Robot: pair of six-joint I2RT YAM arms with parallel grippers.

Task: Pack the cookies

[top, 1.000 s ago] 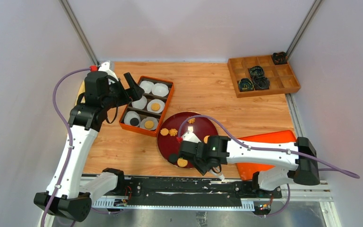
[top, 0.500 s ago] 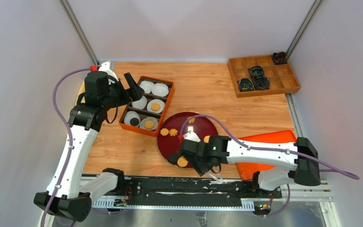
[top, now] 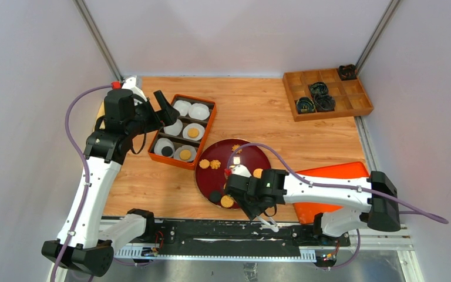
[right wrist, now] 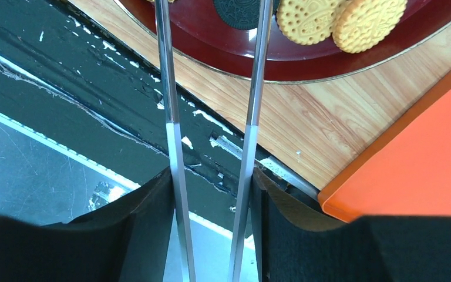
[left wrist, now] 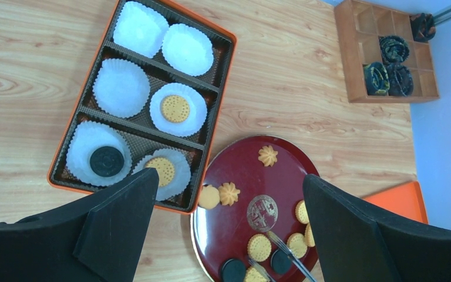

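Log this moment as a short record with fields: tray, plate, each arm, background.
tray: orange tray, six paper cups; two hold golden cookies, one a black cookie, three empty
plate: dark red plate; loose cookies, golden, black and flower-shaped
left gripper: open, empty, raised near the tray
right gripper: fingers shut on metal tongs, tips either side of a golden cookie
background: wooden box holding black rings

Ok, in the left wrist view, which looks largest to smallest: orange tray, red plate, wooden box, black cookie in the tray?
Orange tray
Red plate, partly cut off by the frame
Wooden box, which lies farther away, so its rank against the plate is unsure
Black cookie
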